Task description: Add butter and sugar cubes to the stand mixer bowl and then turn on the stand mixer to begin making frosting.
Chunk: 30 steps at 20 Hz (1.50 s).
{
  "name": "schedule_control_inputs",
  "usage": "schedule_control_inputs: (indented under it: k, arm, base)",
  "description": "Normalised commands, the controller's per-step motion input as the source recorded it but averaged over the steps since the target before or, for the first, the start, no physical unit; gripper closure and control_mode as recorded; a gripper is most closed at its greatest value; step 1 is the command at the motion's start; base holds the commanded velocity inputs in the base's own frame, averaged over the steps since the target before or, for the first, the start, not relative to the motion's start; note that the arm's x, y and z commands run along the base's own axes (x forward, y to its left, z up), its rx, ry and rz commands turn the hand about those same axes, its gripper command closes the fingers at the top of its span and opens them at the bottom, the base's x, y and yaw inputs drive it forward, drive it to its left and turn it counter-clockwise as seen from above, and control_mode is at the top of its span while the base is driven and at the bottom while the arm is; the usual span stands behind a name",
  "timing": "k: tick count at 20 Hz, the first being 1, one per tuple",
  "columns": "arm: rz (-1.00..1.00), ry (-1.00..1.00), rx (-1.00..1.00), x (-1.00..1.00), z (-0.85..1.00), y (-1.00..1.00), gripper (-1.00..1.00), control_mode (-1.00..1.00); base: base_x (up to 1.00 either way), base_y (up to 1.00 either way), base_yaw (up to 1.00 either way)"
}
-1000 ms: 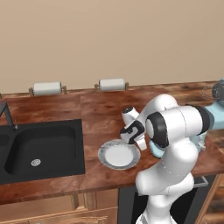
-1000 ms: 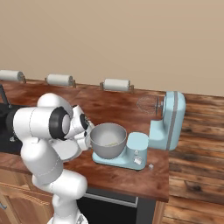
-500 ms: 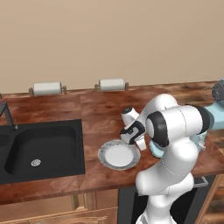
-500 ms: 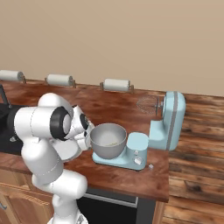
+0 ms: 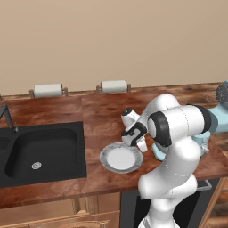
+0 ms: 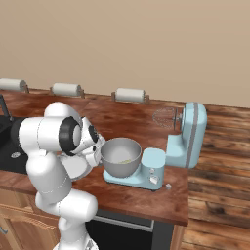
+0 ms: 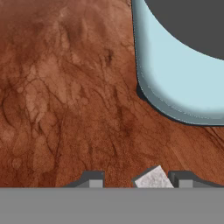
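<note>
The gripper (image 7: pixel 136 179) hung low over the wooden counter (image 7: pixel 65 96), its two dark fingertips (image 7: pixel 92 178) standing apart at the bottom of the hand view. A small white sugar cube (image 7: pixel 152 178) sat between them, close against the right-hand tip; the frames did not show whether the tips pressed on it, so I cannot tell if it was grasped or merely lying there. Ahead of the tool and to its right, the rounded light blue base of the stand mixer (image 7: pixel 175 74) rested on the counter, with the dark underside of the stand mixer bowl (image 7: pixel 192 22) above it.

In the right base view the hand was tucked behind the arm's white forearm, just beside the near wall of the stand mixer bowl (image 6: pixel 120 157). A pale yellowish patch, seemingly the butter (image 6: pixel 125 161), lay at the bottom of that bowl. The stand mixer (image 6: pixel 188 136) had its head tilted up, whisk clear of the bowl. A second tiny white cube (image 6: pixel 168 185) lay on the counter just beyond the mixer's base.

In the left base view a grey-rimmed white plate (image 5: pixel 107 153) sat just beside the hand, on its sink (image 5: pixel 40 153) side.
</note>
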Motion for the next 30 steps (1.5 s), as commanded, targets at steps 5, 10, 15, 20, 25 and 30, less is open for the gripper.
schedule_control_inputs:
  k: [5,10,15,20,25,30]
  arm:
    - [0.00,-0.04,0.00,-0.01,-0.18,0.07,1.00,-1.00]
    - [0.00,-0.04,0.00,0.00,-0.10,0.00,1.00,-1.00]
    - [-0.06,-0.13,0.00,-0.01,0.00,0.00,1.00,-1.00]
    - [-0.11,-0.11,0.00,-0.01,0.00,0.00,1.00,-1.00]
    - [-0.14,-0.10,0.00,-0.02,0.04,0.00,1.00,-1.00]
    - [-0.14,-0.07,0.00,-0.02,0.24,0.07,1.00,-1.00]
  base:
    - [0.00,0.00,0.00]
    - [0.00,0.00,0.00]
    - [0.00,0.00,0.00]
    - [0.00,0.00,0.00]
    - [0.00,0.00,0.00]
    - [0.00,0.00,0.00]
